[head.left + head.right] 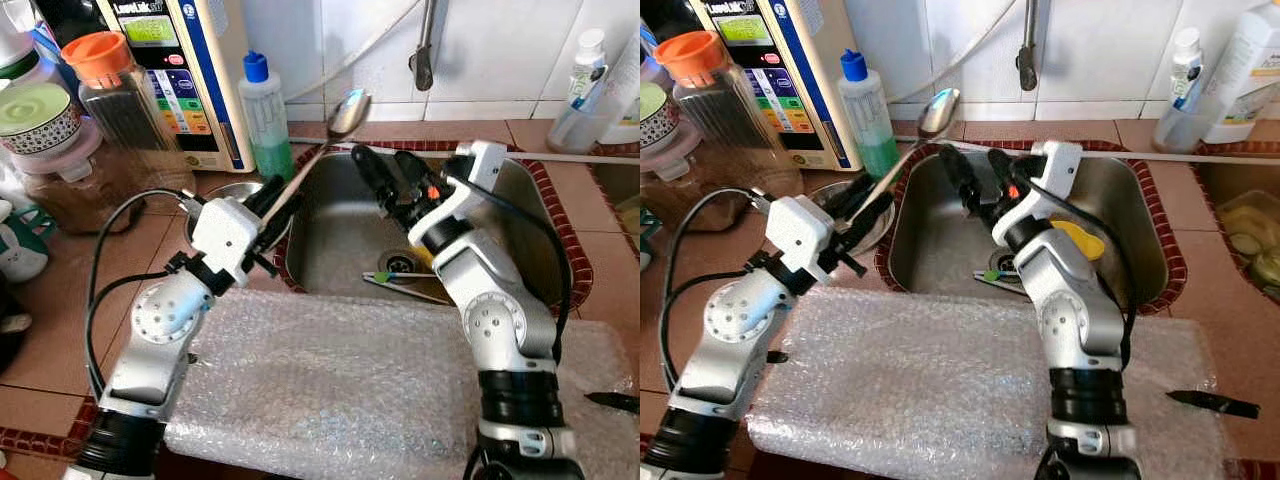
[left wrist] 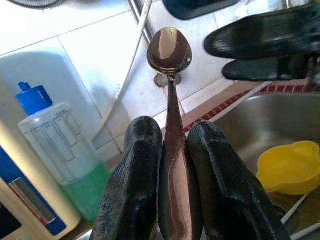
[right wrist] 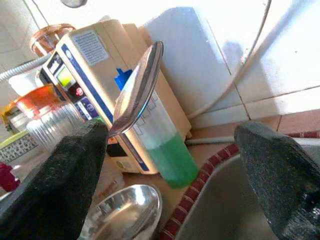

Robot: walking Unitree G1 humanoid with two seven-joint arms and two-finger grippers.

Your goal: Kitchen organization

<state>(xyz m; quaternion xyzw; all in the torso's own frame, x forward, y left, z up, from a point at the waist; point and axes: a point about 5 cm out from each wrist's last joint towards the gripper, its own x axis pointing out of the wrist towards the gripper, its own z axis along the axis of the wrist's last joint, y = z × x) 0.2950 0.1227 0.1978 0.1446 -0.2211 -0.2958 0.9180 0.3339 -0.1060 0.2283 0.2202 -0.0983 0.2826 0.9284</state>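
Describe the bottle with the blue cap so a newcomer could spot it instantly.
Start at the steel sink. At its back left corner, against the white tiles, stands the bottle. Clear plastic, green liquid low inside, blue cap: the beige appliance beside it is opaque.

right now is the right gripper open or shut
Open. The right gripper has its two black fingers spread wide apart above the sink, with nothing between them; the spoon sits in the left gripper.

The tall cream-and-blue countertop appliance (image 1: 185, 70) against the tiled wall is showing a dark band of white lettering along its top (possibly beginning "Leve", cut off and blurred). Its button captions and the bottle labels are staying unreadable.
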